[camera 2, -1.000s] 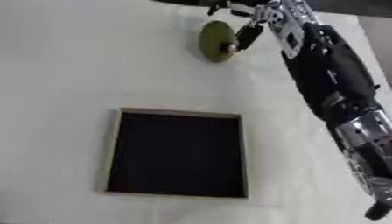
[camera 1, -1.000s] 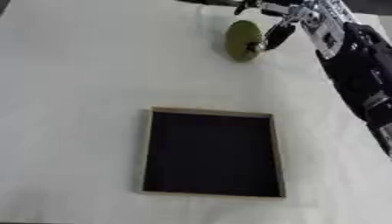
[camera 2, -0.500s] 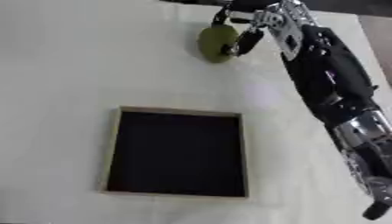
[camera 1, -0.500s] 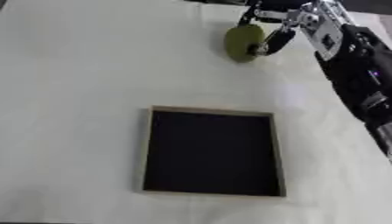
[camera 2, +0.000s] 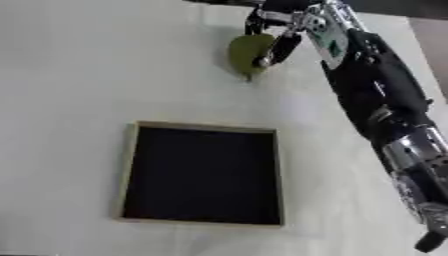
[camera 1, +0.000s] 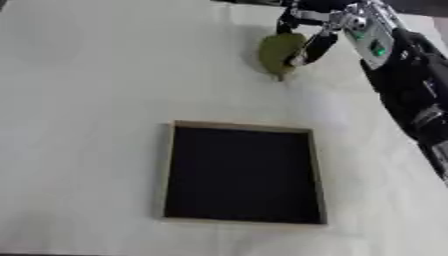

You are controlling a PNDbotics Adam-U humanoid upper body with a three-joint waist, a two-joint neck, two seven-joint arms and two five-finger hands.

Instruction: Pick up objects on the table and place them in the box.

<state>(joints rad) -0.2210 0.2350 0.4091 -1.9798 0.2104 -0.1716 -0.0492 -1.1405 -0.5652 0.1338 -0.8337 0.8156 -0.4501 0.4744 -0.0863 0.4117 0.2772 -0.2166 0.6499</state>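
On the pale counter, a shallow box with a light wooden rim and dark inside sits low at centre. Beyond it, near the far edge, an olive-green rounded object is pinched by the right robot hand, fingers curled round its right side and top. The right arm runs from that hand down the right side, wrist bent toward the object. The left robot hand does not show.
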